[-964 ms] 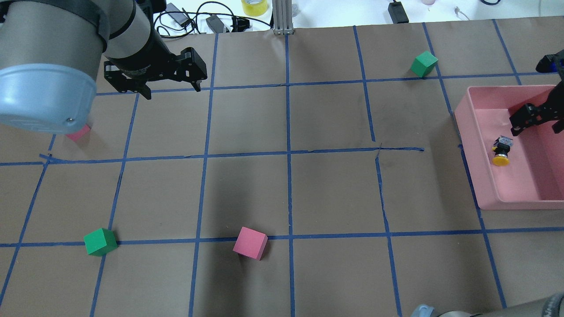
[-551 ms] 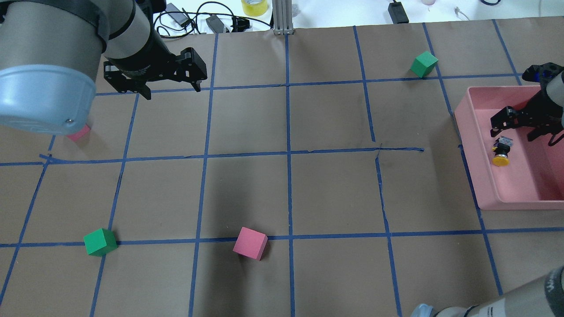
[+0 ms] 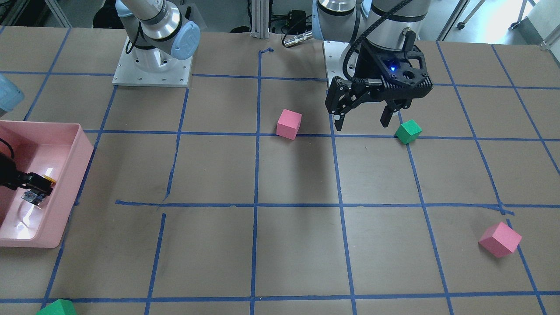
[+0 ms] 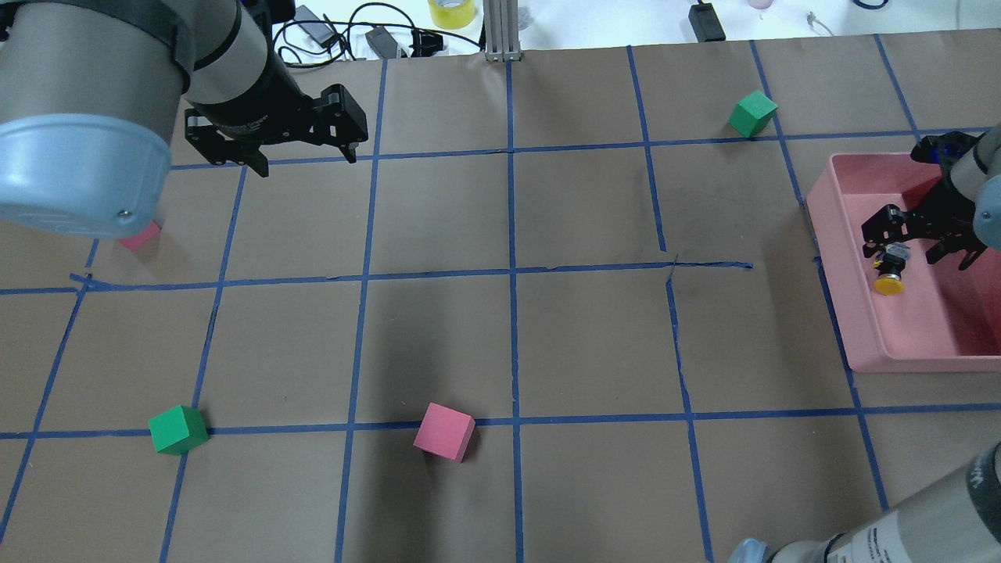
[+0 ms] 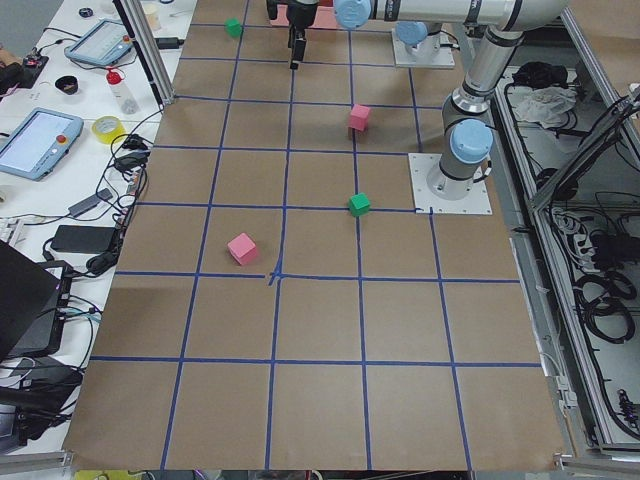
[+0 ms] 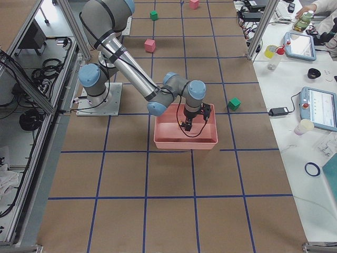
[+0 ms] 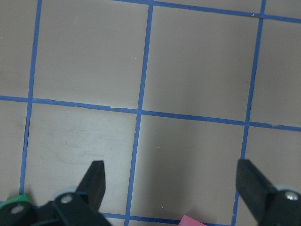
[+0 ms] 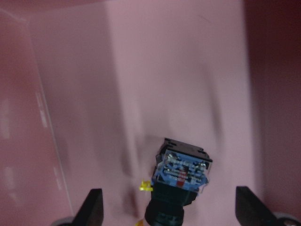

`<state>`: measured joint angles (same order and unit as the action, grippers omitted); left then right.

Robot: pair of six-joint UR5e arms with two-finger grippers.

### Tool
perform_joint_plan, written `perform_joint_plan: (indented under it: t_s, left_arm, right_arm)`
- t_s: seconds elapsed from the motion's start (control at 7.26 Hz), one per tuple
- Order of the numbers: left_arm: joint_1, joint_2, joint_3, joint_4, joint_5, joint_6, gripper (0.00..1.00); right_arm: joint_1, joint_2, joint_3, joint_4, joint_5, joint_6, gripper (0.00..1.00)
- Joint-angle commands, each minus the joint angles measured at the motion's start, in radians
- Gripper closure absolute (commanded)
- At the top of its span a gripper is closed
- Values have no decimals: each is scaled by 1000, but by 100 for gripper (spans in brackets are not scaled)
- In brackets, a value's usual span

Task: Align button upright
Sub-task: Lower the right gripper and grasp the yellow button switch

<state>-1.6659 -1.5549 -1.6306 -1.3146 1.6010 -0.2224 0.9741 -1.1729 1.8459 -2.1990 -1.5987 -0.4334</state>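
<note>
While my left hand [image 4: 306, 162] hangs spread and empty at the upper left, clear of the job, my right hand [image 4: 915, 252] at the right edge hovers unclenched inside the pink bin [image 4: 860, 328], just over the button [image 4: 890, 270]. The button lies on its side on the bin floor, so I can grip and stand it.

Your left gripper [image 4: 306, 160] hangs in the air close in front of its own base. It points straight down, and its fingers are spread wide with nothing between them. Your right arm reaches well out to its own side, with the forearm sloping low and the wrist bent downward. Your right gripper [image 4: 915, 256] is lowered and points down, its fingers likewise wide apart and gripping nothing.
</note>
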Motion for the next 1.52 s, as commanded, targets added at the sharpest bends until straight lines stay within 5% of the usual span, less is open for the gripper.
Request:
perform_joint_plan:
  t_s: [0.0, 0.14, 0.28, 0.41, 0.55, 0.96, 1.38]
  left_arm:
    - [0, 1, 0, 0, -1, 0, 0]
    - [0, 1, 0, 0, -1, 0, 0]
    - [0, 1, 0, 0, -1, 0, 0]
    - [0, 1, 0, 0, -1, 0, 0]
    - [0, -1, 2, 2, 0, 0, 0]
    - [-2, -5, 0, 3, 0, 0, 0]
    - [-2, -5, 0, 3, -1, 0, 0]
  right_arm:
    - [0, 7, 9, 1, -24, -2, 0]
    - [0, 7, 31, -4, -41, 1, 9]
    - [0, 7, 33, -4, -43, 2, 43]
    - [0, 7, 33, -1, -46, -1, 88]
    - [0, 6, 32, 5, -46, 4, 100]
    - [0, -42, 19, 22, -44, 15, 100]
    - [32, -116, -83, 193, -43, 13, 100]
